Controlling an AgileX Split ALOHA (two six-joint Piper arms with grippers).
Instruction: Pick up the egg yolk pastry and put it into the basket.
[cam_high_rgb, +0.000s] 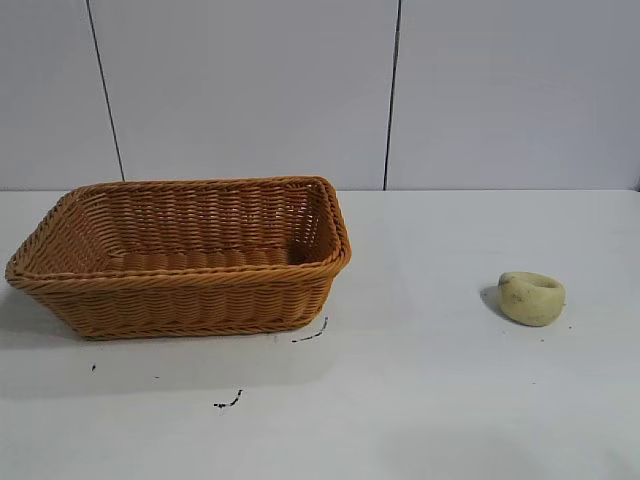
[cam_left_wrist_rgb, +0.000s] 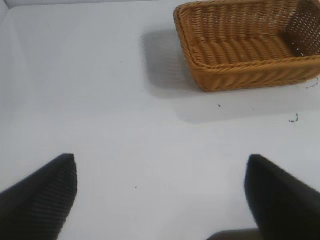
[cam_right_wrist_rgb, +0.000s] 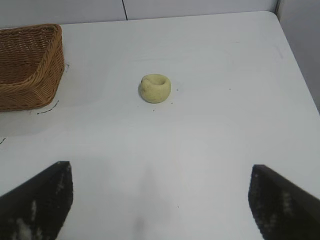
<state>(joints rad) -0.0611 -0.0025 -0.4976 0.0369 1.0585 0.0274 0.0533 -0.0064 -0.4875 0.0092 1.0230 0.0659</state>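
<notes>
The egg yolk pastry (cam_high_rgb: 532, 297), a small pale yellow-green lump with a dented top, lies on the white table at the right; it also shows in the right wrist view (cam_right_wrist_rgb: 155, 88). The orange-brown wicker basket (cam_high_rgb: 180, 290) stands at the left and looks empty; it shows in the left wrist view (cam_left_wrist_rgb: 240, 75) and partly in the right wrist view (cam_right_wrist_rgb: 30, 75). My right gripper (cam_right_wrist_rgb: 161, 172) is open and empty above bare table, well short of the pastry. My left gripper (cam_left_wrist_rgb: 161, 165) is open and empty, apart from the basket. Neither gripper shows in the exterior view.
The white table (cam_high_rgb: 420, 400) carries a few small dark marks near the basket (cam_high_rgb: 228, 403). A grey panelled wall (cam_high_rgb: 250, 90) stands behind. The table's corner and a side wall show in the right wrist view (cam_right_wrist_rgb: 280, 20).
</notes>
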